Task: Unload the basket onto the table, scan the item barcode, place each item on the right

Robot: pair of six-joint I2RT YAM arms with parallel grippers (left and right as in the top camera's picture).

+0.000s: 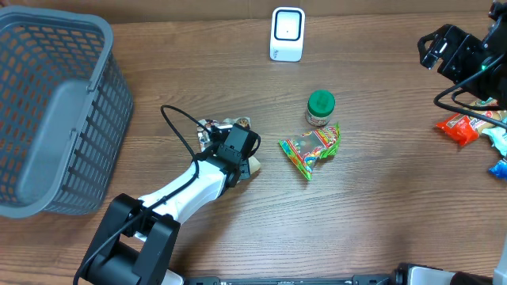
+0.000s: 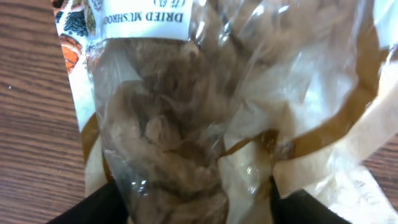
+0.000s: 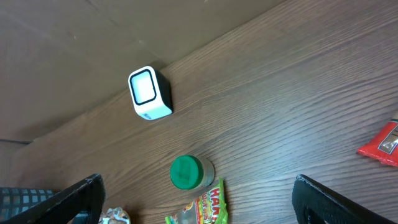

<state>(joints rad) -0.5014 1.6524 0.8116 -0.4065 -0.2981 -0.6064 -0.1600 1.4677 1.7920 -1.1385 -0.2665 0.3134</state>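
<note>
Straddling the bag of dried mushrooms (image 2: pixel 186 112), my left tool (image 2: pixel 193 208) has one dark finger at each side of the clear film. I cannot tell whether the fingers already pinch it or only flank it. The bag lies flat on the bench (image 1: pixel 372 214), left of the middle and under my left wrist, well apart from the white scanner (image 1: pixel 287 34) at the far edge. My right tool (image 1: pixel 434 49) hangs with its jaws wide apart and empty, high over the right end of the bench.

I judge the bag to be light and soft. The film looks slick and crinkly, loose around lumpy, brittle pieces, so a hard squeeze may crush them and a shallow one may slide off. The filled middle seems the best place to hold, since the contents there give the fingers something to bear on. The slack edges would likely fold or let the bag swing.

The printed header (image 2: pixel 146 17) reads "DRIED MUSHROOM", upside down in my wrist view, with smaller print above it that I cannot make out. I see no barcode on the upward face. The sweet packet (image 3: pixel 208 202) beside the green-lidded jar (image 1: pixel 320 107) shows the letters "HAR".
</note>
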